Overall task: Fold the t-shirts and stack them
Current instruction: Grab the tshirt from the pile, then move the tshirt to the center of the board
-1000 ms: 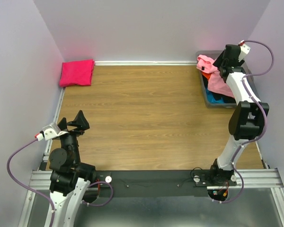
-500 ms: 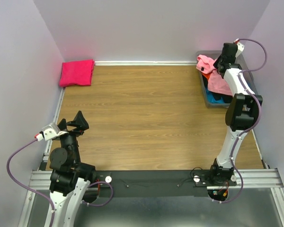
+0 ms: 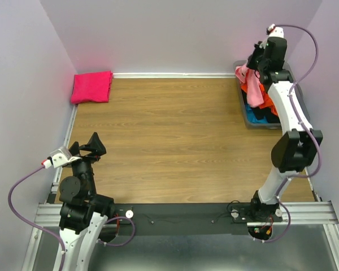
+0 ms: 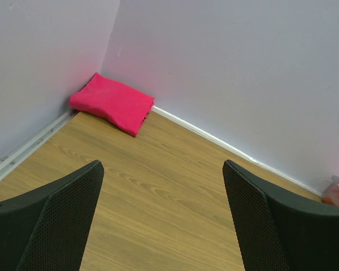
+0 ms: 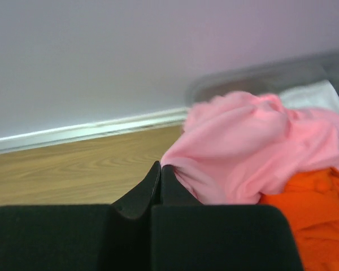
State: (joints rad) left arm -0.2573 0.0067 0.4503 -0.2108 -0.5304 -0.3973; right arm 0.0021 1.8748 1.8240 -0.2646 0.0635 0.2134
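Right wrist view: right gripper [image 5: 160,169] is seen clamped on the light pink t-shirt [image 5: 254,152], which is draped above an orange t-shirt [image 5: 311,214]. The grey bin [image 3: 257,126] under them is shown clearly only from the top. Left wrist view: left gripper [image 4: 162,168] is spread apart, empty; the folded magenta t-shirt [image 4: 112,103] is seen in the far-left corner.

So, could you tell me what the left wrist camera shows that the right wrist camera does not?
Only the left wrist view: the folded hot-pink t-shirt in the far corner, framed by the open left gripper. Only the right wrist view: the right gripper shut on the light pink t-shirt, with an orange t-shirt and white cloth in the grey bin. Both: the wooden tabletop, the lilac wall and the white strip at its foot.
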